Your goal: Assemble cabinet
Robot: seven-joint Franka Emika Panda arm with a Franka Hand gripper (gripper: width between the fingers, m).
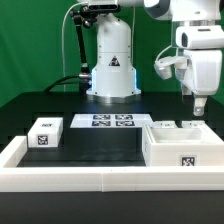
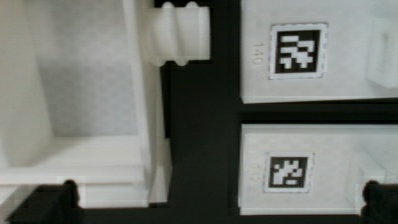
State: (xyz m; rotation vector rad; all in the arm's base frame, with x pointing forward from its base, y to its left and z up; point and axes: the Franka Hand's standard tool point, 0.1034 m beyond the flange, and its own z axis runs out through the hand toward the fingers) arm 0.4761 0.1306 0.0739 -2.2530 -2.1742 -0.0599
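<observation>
The cabinet (image 1: 182,148) is the large white box at the exterior view's right, with a square tag on its front face. Small white parts (image 1: 165,124) lie on the table behind it. My gripper (image 1: 199,111) hangs just above the cabinet's far right part, open and empty. In the wrist view my gripper (image 2: 214,206) shows dark fingertips (image 2: 48,205) spread wide apart. Between and beyond them lie a white shell part (image 2: 71,90) with a ribbed knob (image 2: 180,35) and two tagged white panels (image 2: 299,52) (image 2: 286,171). A small white tagged drawer block (image 1: 47,133) stands at the exterior view's left.
The marker board (image 1: 112,121) lies flat in front of the robot base (image 1: 111,72). A low white rail (image 1: 75,177) edges the table's front and left side. The table top is black.
</observation>
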